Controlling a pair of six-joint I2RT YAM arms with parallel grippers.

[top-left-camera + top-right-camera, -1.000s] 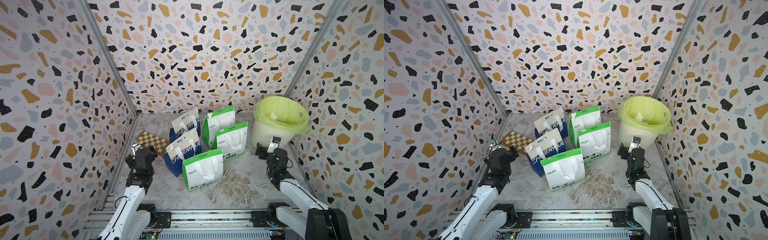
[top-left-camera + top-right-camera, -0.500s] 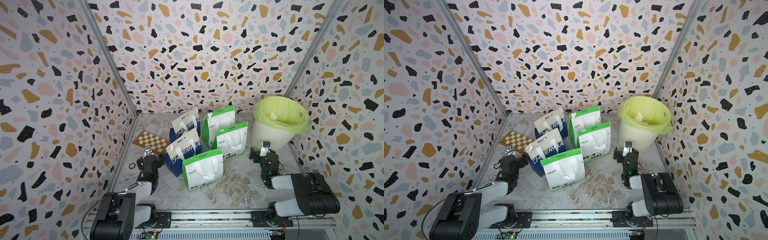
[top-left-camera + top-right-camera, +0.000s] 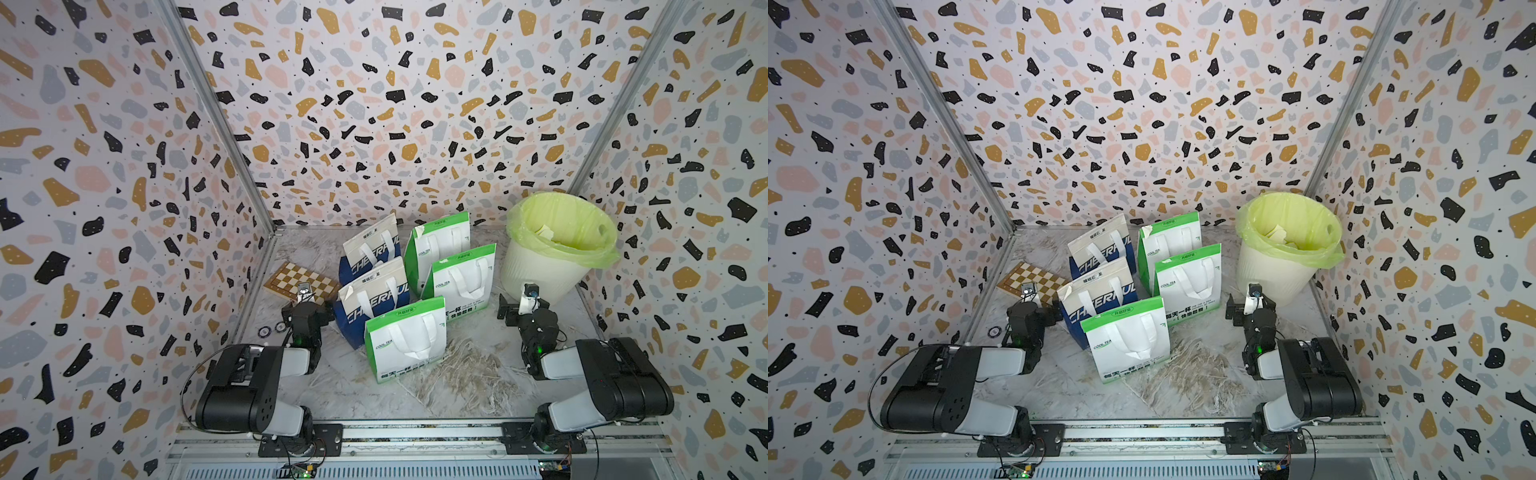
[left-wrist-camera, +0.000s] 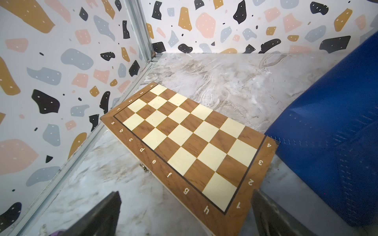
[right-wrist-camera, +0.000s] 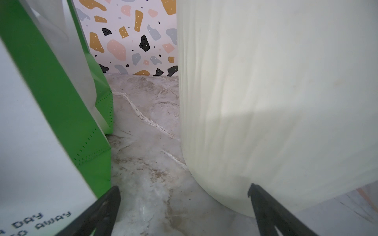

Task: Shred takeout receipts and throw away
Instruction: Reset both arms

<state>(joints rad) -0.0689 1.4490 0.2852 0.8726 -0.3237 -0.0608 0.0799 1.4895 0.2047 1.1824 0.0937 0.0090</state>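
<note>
Torn cream pieces of the takeout receipts (image 3: 545,233) (image 3: 1278,233) lie inside the white bin with a yellow-green liner (image 3: 536,270) (image 3: 1271,270) at the back right. No whole receipt shows on the bags. My left gripper (image 3: 309,308) (image 4: 185,196) is open and empty, low over the floor at the near corner of a chessboard (image 4: 190,147). My right gripper (image 3: 513,311) (image 5: 184,189) is also open and empty. It sits near the floor between the bin wall (image 5: 276,102) and a green-and-white bag (image 5: 61,114).
Three green-and-white bags (image 3: 405,338) and two blue-and-white bags (image 3: 372,299) stand mid-floor. The chessboard (image 3: 301,282) lies at the left wall, with small round discs (image 3: 266,331) nearby. Thin pale streaks in front are part of the floor's marble pattern. Both arms are folded low by the front rail.
Both arms have come down lower over the floor. The two grippers have sunk closer to the floor and stay empty.
</note>
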